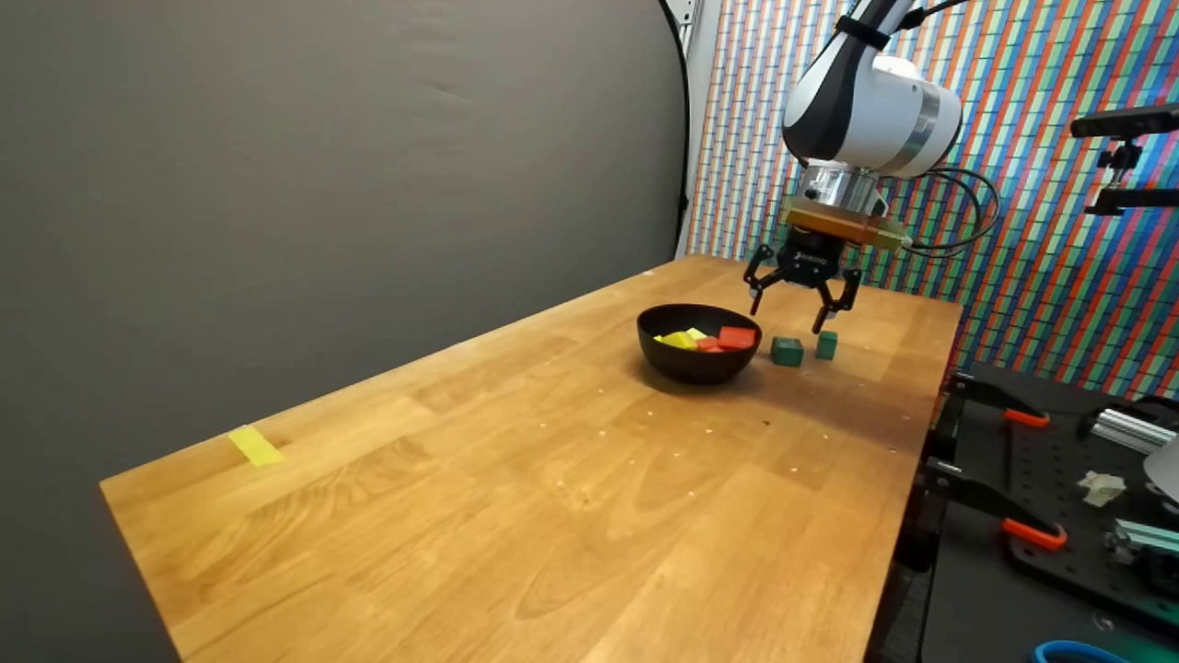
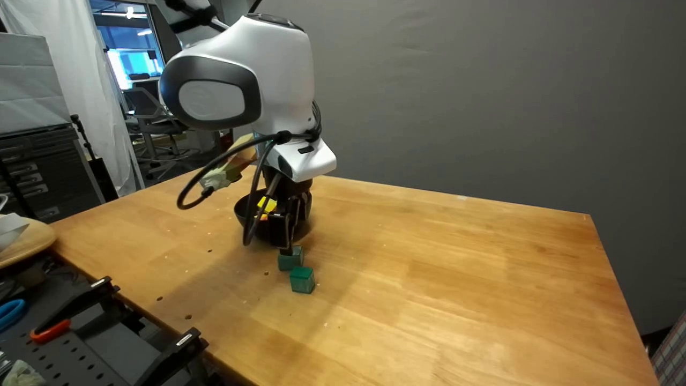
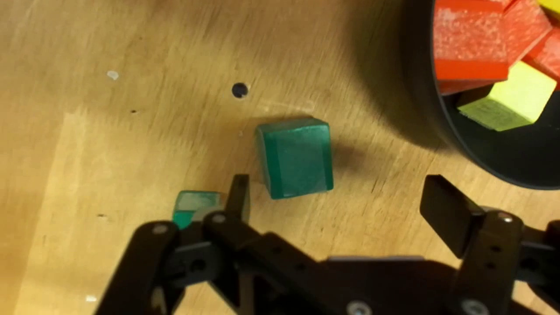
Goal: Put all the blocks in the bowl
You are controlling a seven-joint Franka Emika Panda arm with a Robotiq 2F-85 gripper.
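The gripper (image 1: 786,319) hangs over the surface (image 1: 553,516), its fingers (image 3: 448,214) spread wide apart. On the surface below it, in the wrist view, one green block (image 3: 299,159) shows between the fingers, just past their tips; another green block (image 3: 194,203) is partly hidden behind a finger. Lower than the gripper, off on the opposite finger's side, stands the black bowl (image 1: 695,368) with red blocks (image 3: 470,39) and yellow blocks (image 3: 520,96) inside.
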